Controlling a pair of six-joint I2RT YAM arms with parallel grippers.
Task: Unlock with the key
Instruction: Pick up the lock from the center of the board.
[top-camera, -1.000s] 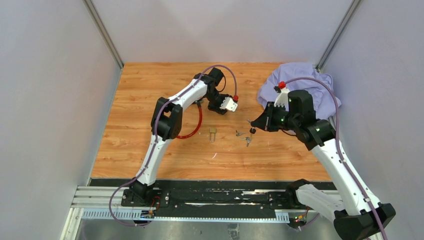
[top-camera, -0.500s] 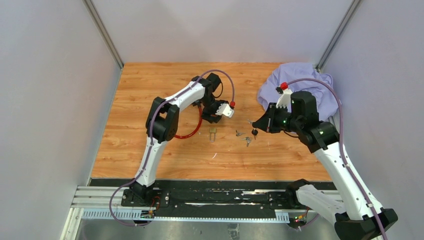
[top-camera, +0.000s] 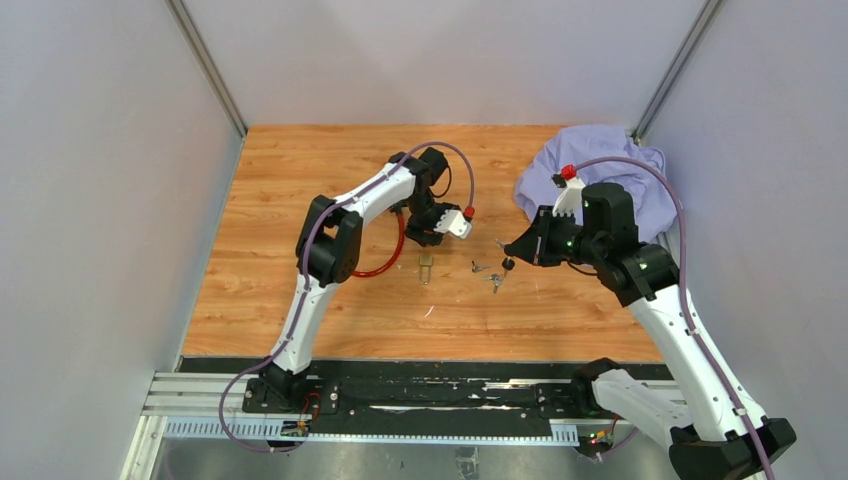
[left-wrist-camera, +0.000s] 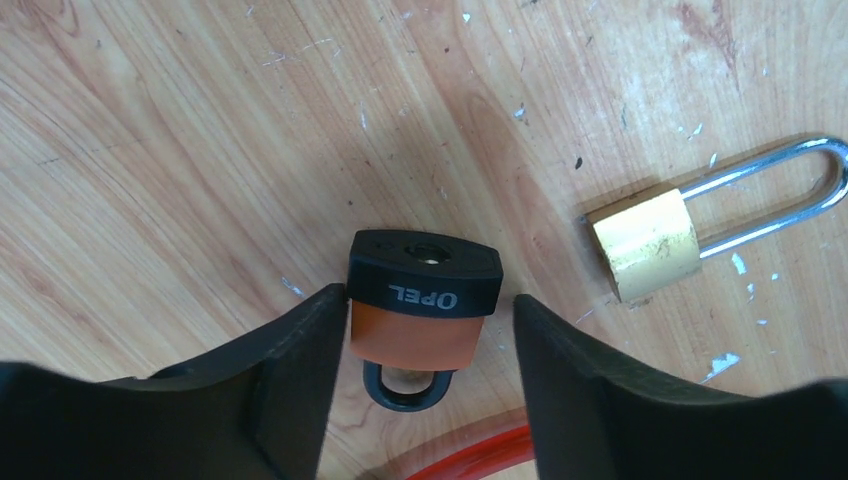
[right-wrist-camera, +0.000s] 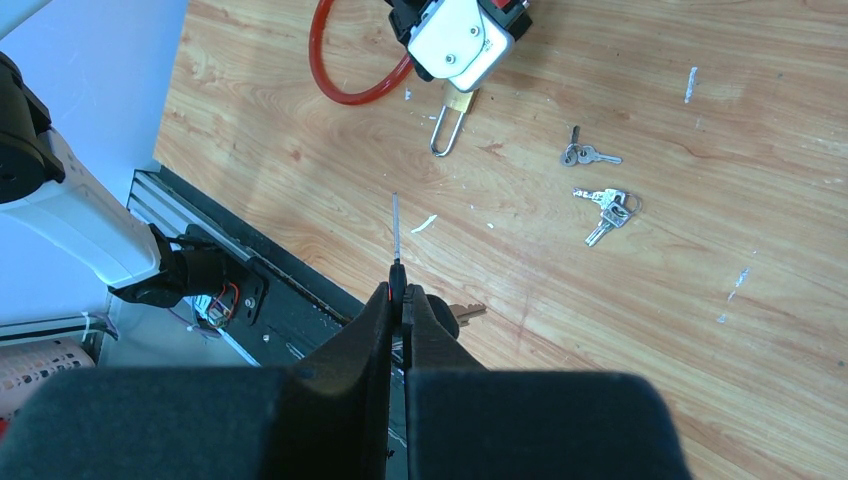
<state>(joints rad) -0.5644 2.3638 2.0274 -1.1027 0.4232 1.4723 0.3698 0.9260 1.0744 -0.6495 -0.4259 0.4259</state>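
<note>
**Stage:** unlocking not begun; the key (right-wrist-camera: 395, 225) is in no keyhole.

**Right gripper** (right-wrist-camera: 400, 300): pressed together, pinching the key above the table, well right of the lock (left-wrist-camera: 425, 262), blade pointing left.

**Left gripper** (left-wrist-camera: 430, 310): spread, pointing down, straddling the orange lock. The padlock (left-wrist-camera: 650, 245) lies just nearer.

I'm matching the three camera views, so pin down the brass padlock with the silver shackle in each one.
Top external: brass padlock just below picture centre.
Left wrist: brass padlock right of centre, with its shackle reaching the right edge.
Right wrist: brass padlock top centre, with its shackle pointing down.
Shared landmark: red cable loop, close beside it in all three views.
</note>
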